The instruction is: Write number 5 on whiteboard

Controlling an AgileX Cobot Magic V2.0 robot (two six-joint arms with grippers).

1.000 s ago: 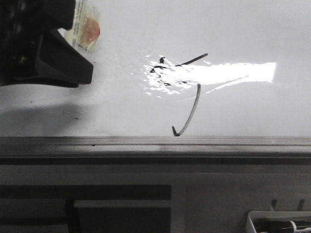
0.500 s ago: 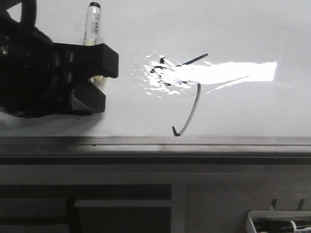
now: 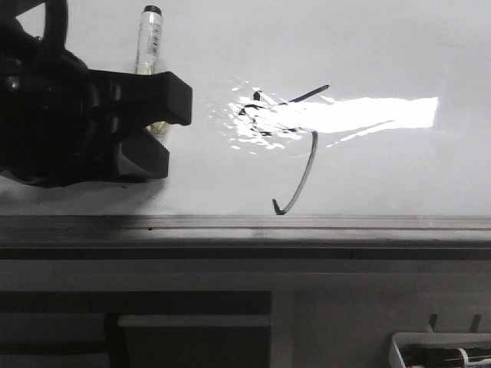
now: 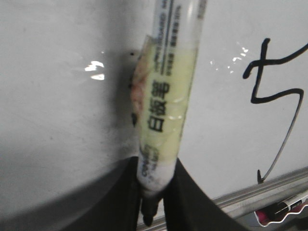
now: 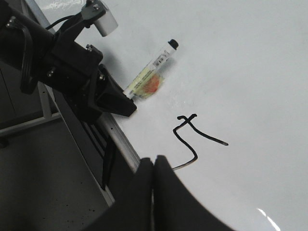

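Observation:
The whiteboard point(image 3: 383, 46) fills the upper front view, with strong glare in the middle. The number 5 point(image 3: 310, 165) is a thin black slanted line whose hooked tail ends near the grey edge rail point(image 3: 307, 224). It also shows in the left wrist view point(image 4: 276, 96) and the right wrist view point(image 5: 208, 137). My left gripper point(image 3: 173, 129) is left of the 5, shut on a whiteboard marker point(image 4: 166, 101) with a yellow label. The marker point(image 3: 148, 38) points toward the rail and lies close along the board. My right gripper point(image 5: 153, 161) is shut and empty, high up and out of the front view.
A white tray holding a marker point(image 3: 437, 353) sits below the board at the lower right. Grey frame panels and a drawer front point(image 3: 192, 322) run under the rail. Small dark specks dot the board near the left gripper.
My left gripper came down and to the right with the marker, which now points down the board. In the last half second it hardly moved. The 5 is unchanged.

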